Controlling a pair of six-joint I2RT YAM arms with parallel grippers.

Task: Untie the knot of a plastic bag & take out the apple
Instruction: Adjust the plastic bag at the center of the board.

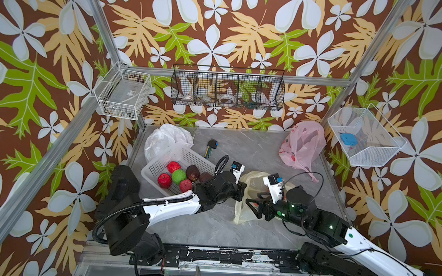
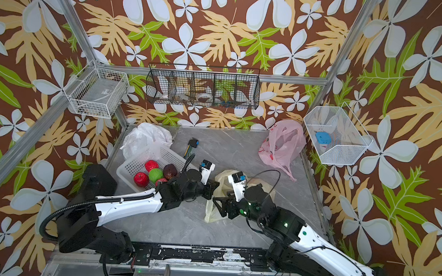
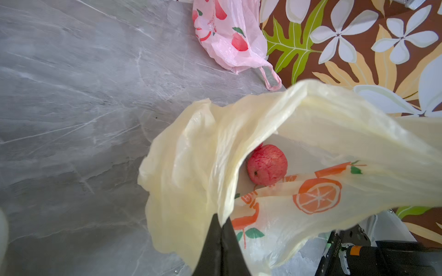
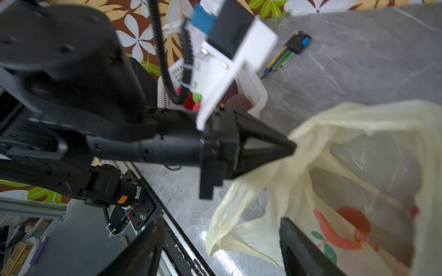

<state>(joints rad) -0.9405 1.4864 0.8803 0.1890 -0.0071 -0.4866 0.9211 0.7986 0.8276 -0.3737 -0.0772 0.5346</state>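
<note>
A pale yellow plastic bag (image 1: 240,213) printed with oranges lies mid-table, seen in both top views (image 2: 211,212). Its mouth gapes, held up by my left gripper (image 3: 221,218), which is shut on the bag's rim (image 3: 191,167). Inside, in the left wrist view, a red apple (image 3: 266,165) rests on the bag's bottom. In the right wrist view the left gripper (image 4: 293,148) pinches the bag's edge (image 4: 358,124). My right gripper (image 4: 221,224) is open, its jaws empty in the air above the bag.
A white basket (image 1: 187,156) with several red, green and dark fruits sits left of the bag, under the left arm. A pink bag (image 1: 301,145) lies back right, a white bag (image 1: 162,138) back left. A small black-and-blue tool (image 1: 210,147) lies behind.
</note>
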